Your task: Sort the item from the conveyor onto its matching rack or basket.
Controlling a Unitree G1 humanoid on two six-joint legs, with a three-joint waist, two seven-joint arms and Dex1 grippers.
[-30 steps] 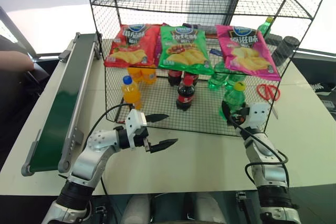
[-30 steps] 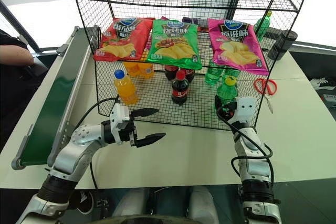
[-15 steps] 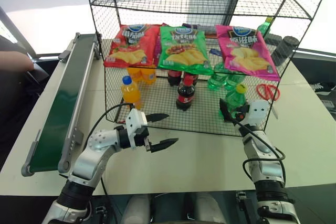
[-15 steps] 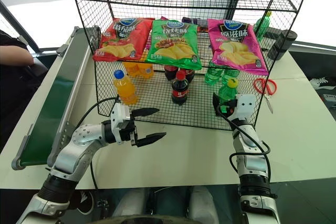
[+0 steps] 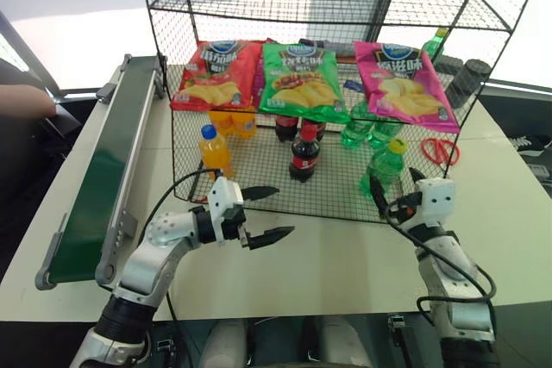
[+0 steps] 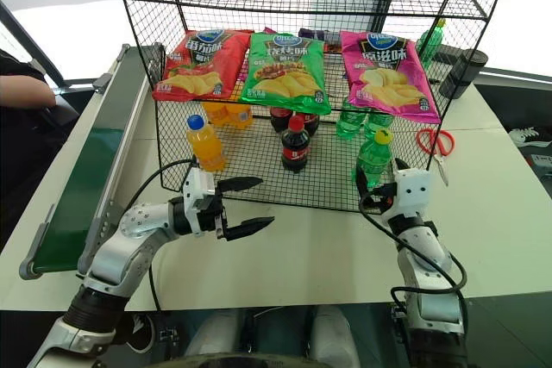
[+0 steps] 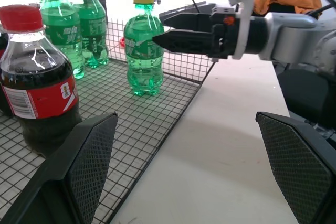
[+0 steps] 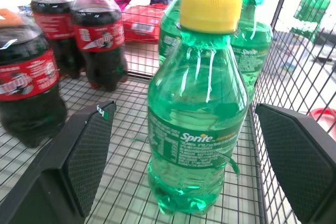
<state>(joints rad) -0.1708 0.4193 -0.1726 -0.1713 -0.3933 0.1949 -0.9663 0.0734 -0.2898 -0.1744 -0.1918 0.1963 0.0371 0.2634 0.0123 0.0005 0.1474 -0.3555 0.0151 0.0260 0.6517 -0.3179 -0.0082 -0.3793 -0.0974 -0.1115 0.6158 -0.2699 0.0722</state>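
Because the green Sprite bottle (image 8: 197, 108) stands upright on the wire floor of the black rack's (image 5: 259, 200) bottom tier, just ahead of the right gripper (image 5: 395, 189), it looks already delivered: the right fingers are spread wide on either side of it and touch nothing. It sits at the near right corner of the tier, with two more yellow-capped Sprite bottles (image 8: 252, 35) just behind it, which fits a sort by kind (cola bottles (image 8: 97, 40) stand off to the gripper's left). The left gripper (image 5: 266, 213) hovers over the table in front of the rack, fingers wide and empty, pointing across toward the right arm. The conveyor (image 5: 99, 174) lies well off beyond the left arm.
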